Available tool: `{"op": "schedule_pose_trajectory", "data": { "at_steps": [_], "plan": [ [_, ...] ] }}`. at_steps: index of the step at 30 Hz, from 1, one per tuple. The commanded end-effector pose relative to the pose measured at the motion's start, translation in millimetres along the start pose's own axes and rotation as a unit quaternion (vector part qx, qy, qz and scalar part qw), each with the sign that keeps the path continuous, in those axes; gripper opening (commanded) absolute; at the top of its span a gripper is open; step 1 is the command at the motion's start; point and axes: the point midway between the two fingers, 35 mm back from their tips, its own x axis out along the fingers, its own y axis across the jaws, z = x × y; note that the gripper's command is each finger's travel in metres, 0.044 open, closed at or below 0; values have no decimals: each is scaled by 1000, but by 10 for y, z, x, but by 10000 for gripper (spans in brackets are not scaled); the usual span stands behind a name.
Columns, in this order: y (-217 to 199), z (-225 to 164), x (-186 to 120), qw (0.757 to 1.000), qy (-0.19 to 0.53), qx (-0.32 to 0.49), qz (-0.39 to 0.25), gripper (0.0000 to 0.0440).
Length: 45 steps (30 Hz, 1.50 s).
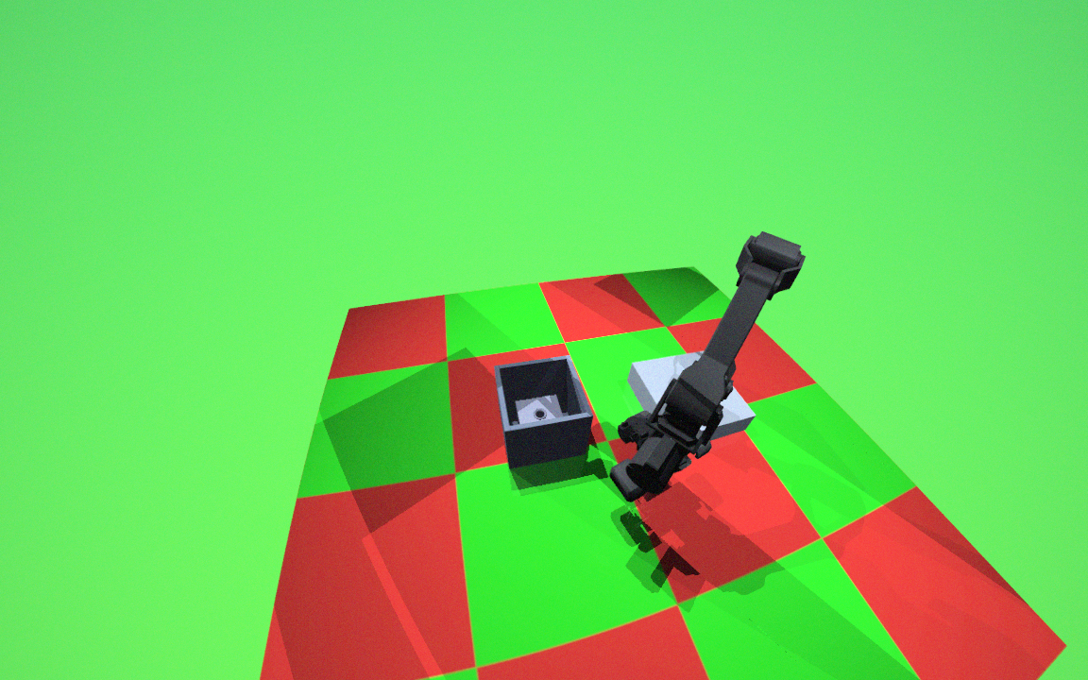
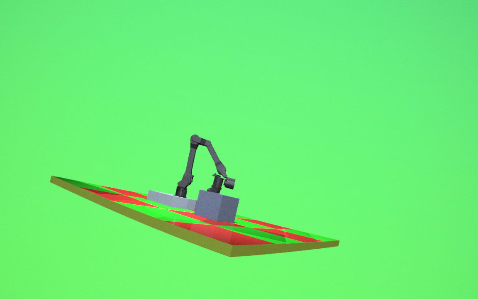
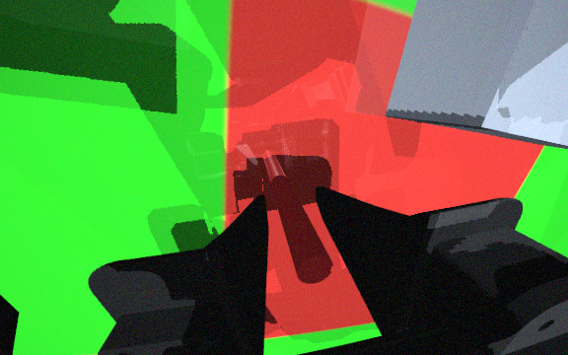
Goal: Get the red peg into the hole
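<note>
Plain green backdrop around a red-and-green checkered board [image 1: 531, 550] [image 2: 181, 233] [image 3: 67, 163]. Top view: open box [image 1: 546, 448] [image 2: 207, 205] on the board, pale plate [image 1: 526, 406] with a dark round hole visible at its bottom. Just beside, across a strip of checks, pale slab [image 1: 651, 382] [image 2: 159, 196] [image 3: 442, 74] under the black arm [image 1: 734, 325] [image 2: 190, 160]. Gripper [image 1: 648, 475] [image 2: 216, 185] [image 3: 292, 193] outside the box, tips hidden from above. Exterior view: arm bent over, gripper partly behind the box, fingers out of sight. Wrist view: red peg [image 3: 300, 232] outside the box, over a red square, mostly in shade. Between the two fingers, partly open, with red surface showing on both sides of the peg farther back from the tips. Cannot tell about contact at the tips.
</note>
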Motion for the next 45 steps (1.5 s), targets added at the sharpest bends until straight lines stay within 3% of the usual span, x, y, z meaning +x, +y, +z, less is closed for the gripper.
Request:
{"op": "schedule_pose_trajectory", "data": {
  "at_steps": [1, 4, 9, 29, 45],
  "plan": [
    [17, -23, 64, 1000, 3, -11, -3, 76],
    [67, -52, 74, 1000, 7, -19, 4, 9],
    [151, -83, -32, 999, 19, -11, 24, 0],
    [499, -150, -754, 990, 64, -10, 123, 0],
    [719, 221, -1459, 980, 31, -25, 194, 0]
  ]
}}
